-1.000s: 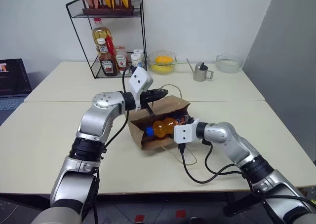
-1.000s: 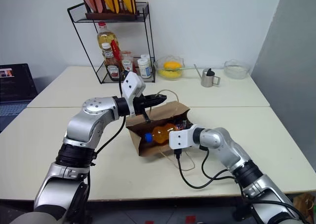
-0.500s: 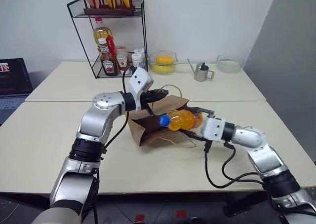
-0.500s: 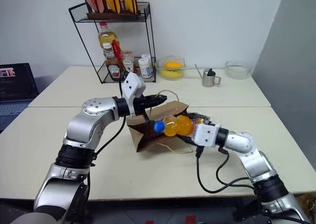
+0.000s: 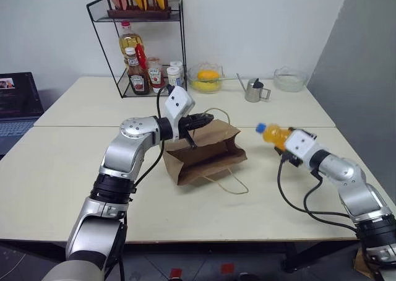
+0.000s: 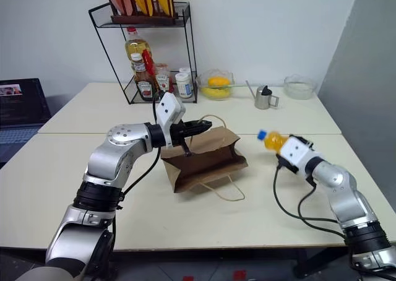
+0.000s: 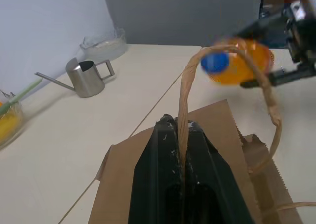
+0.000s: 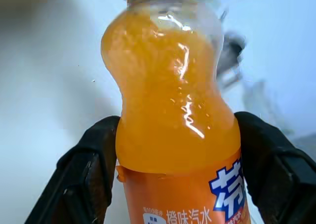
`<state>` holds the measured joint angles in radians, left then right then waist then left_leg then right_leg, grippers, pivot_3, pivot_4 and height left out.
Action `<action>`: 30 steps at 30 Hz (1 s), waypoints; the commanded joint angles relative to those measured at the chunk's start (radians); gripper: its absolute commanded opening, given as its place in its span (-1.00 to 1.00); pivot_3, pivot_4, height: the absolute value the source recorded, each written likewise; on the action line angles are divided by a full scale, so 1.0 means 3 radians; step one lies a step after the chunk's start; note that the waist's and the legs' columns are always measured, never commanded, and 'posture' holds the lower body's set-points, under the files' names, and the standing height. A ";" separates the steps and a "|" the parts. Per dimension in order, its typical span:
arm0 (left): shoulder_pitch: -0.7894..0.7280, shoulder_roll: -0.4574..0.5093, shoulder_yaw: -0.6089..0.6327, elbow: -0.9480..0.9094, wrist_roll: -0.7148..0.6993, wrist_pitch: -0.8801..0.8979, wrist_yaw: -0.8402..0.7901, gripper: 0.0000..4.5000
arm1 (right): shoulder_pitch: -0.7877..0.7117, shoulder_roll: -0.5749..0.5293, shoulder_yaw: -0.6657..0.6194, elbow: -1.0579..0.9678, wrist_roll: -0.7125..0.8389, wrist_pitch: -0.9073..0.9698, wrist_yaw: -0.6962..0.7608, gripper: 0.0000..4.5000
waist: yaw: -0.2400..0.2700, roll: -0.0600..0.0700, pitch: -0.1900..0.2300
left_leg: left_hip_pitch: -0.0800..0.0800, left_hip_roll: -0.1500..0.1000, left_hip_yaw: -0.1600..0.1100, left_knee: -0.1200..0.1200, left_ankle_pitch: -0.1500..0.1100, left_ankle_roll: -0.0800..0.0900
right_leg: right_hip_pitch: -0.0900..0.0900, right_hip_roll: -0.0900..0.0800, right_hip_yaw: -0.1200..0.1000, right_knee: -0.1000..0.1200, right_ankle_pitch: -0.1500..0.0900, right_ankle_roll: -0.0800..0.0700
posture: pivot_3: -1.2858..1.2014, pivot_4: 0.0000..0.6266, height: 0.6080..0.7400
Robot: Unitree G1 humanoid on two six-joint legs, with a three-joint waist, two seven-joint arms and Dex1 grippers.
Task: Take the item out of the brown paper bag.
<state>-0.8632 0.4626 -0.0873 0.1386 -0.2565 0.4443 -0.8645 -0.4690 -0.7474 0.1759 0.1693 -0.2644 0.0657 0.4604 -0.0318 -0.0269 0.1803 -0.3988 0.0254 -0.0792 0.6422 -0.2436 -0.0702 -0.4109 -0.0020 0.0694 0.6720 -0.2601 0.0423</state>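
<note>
The brown paper bag [image 5: 204,151] lies on its side in the middle of the table, its mouth toward the front. My left gripper [image 5: 201,119] is shut on the bag's upper cord handle [image 7: 189,81] and holds it up; the other handle [image 5: 230,185] lies loose on the table. The item [image 5: 273,134], a small orange soda bottle with a blue cap [image 5: 260,129], hangs in the air to the right of the bag and clear of it, cap pointing left. My right gripper [image 8: 177,128] is shut on the bottle's body, one finger [image 8: 89,169] on each side.
A black wire rack [image 5: 142,46] with sauce and oil bottles stands at the back left. Beside it are a glass bowl of yellow fruit [image 5: 207,78], a small metal watering can [image 5: 252,90] and another glass bowl [image 5: 288,78]. A laptop [image 5: 18,95] sits far left.
My right gripper drew the bottle out of the bag's mouth and carried it off to the right, clear of the bag. The left gripper kept its hold on the handle.
</note>
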 commanded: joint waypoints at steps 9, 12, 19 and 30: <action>-0.0045 -0.0007 0.0040 -0.0080 0.0002 -0.0072 0.0017 -1.00 | -0.0260 -0.0040 0.0262 0.0627 -0.0449 -0.0699 0.0062 0.88 | -0.0040 0.0001 0.0001 | 0.0004 0.0002 0.0001 -0.0002 0.0000 0.0000 | 0.0001 0.0001 0.0002 0.0002 0.0000 0.0000 | 0.03 -0.52 1.00; -0.0012 0.0000 0.0044 -0.0119 -0.0005 -0.0056 0.0026 -1.00 | -0.0212 -0.0076 0.0219 0.0585 -0.0409 -0.0680 0.0185 0.99 | -0.0039 0.0001 0.0001 | 0.0005 0.0002 0.0000 -0.0001 0.0000 0.0000 | 0.0004 0.0001 0.0001 0.0002 0.0000 0.0000 | 0.03 -0.52 1.00; 0.0008 0.0041 0.0064 -0.0114 0.0014 -0.0074 0.0041 -1.00 | 0.0040 -0.0167 -0.0191 -0.0022 0.0069 -0.0814 0.0404 0.99 | -0.0029 0.0001 0.0001 | 0.0005 0.0001 -0.0001 0.0000 0.0000 0.0000 | 0.0005 0.0000 0.0000 0.0001 0.0000 0.0000 | 0.03 -0.52 1.00; -0.0188 0.0201 0.0318 0.0279 -0.0024 -0.0187 0.0085 -0.17 | 0.0019 0.0472 -0.0461 -0.1072 0.1053 -0.0216 0.0554 1.00 | -0.0028 0.0001 0.0001 | 0.0008 0.0002 -0.0004 0.0003 0.0000 0.0000 | 0.0010 0.0001 -0.0002 0.0004 0.0000 0.0001 | 0.03 -0.52 1.00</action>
<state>-0.8864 0.5010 -0.0315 0.2144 -0.2663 0.4115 -0.8429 -0.4325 -0.6027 0.0590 -0.1132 0.0389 -0.0173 0.6388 -0.0402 -0.0266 0.1805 -0.3962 0.0259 -0.0802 0.6433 -0.2436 -0.0702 -0.4079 -0.0017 0.0688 0.6734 -0.2599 0.0427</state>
